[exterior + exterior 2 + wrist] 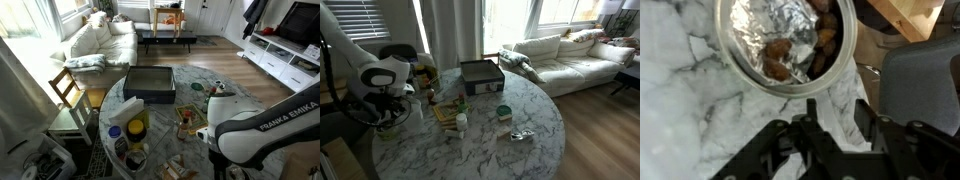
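In the wrist view a plastic bowl (785,45) lined with foil holds brown pieces of food. It stands near the edge of the white marble table (690,110). My gripper (836,105) hovers just short of the bowl's rim, its black fingers (810,112) apart, with a pale strip showing between them. Nothing is held. In an exterior view the arm (380,78) bends down over the table's edge, and the bowl (390,128) below it is mostly hidden. In an exterior view the arm (262,120) fills the lower right corner.
A dark box (481,75) sits at the table's far side. A wooden board (447,110), a small bottle (462,122), a green-lidded jar (503,112) and crumpled foil (523,134) lie mid-table. A grey seat (920,80) is past the edge. A sofa (560,55) stands behind.
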Available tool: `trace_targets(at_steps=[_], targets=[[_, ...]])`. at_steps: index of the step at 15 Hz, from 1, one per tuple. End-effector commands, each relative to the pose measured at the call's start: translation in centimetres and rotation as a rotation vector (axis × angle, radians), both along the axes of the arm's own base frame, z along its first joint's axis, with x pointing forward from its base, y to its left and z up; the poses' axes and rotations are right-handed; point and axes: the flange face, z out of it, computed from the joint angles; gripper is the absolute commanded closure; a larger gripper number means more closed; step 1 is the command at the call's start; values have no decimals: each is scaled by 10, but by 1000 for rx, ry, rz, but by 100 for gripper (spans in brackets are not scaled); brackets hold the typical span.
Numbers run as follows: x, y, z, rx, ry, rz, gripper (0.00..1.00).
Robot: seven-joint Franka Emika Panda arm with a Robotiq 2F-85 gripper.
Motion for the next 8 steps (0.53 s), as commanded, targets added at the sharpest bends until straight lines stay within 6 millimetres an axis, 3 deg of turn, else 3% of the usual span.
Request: trace_targets(at_steps=[1,4,7,8], targets=[[0,-3,-1,7,-20,9,50],[2,-5,0,8,-22,8,54],[3,-6,1,8,-25,6,75],[4,-7,2,9,-26,5,77]])
